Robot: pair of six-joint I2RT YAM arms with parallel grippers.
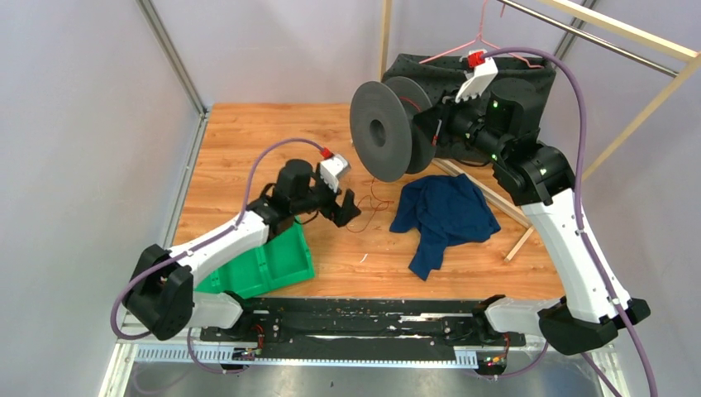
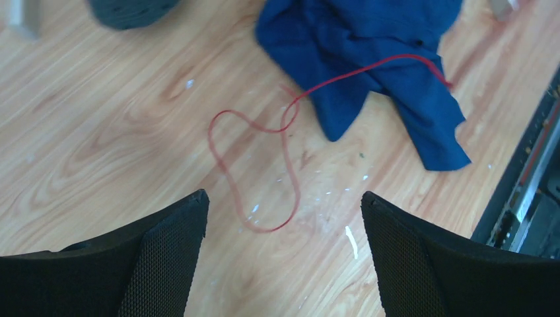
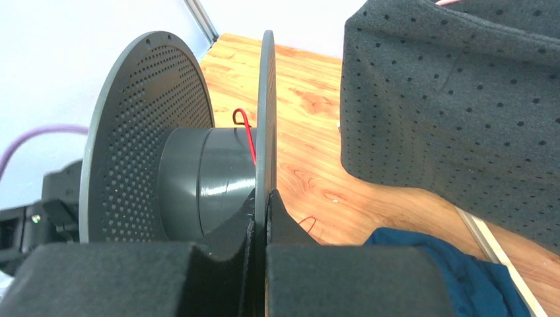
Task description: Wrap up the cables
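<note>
The left claw (image 2: 284,264) hangs low over the tabletop (image 1: 248,141) with its fingers (image 2: 165,251) spread wide apart and nothing between them. Just beyond its fingertips the red cable (image 2: 269,231) lies loose on the wood in a crossed loop. One strand runs from the crossing up towards the spool. The wood around the loop is bare, with pale specks on it.

The right claw (image 3: 259,224) is raised and clamped on the rim of one flange of the dark grey spool (image 3: 152,132), holding it on edge above the tabletop. A short length of red cable (image 3: 249,135) lies on the spool's hub, right against that flange.

In the top view the blue cloth (image 1: 442,215) lies crumpled right of the left claw (image 1: 347,207), below the spool (image 1: 384,132). A green bin (image 1: 273,265) sits tilted at the near left edge, under the left arm. A dark grey dotted cloth hangs at the far edge behind the right claw (image 1: 434,128), and a light wooden frame (image 1: 612,37) rises beside it. Plain grey walls (image 1: 83,124) close in the left and the back.
</note>
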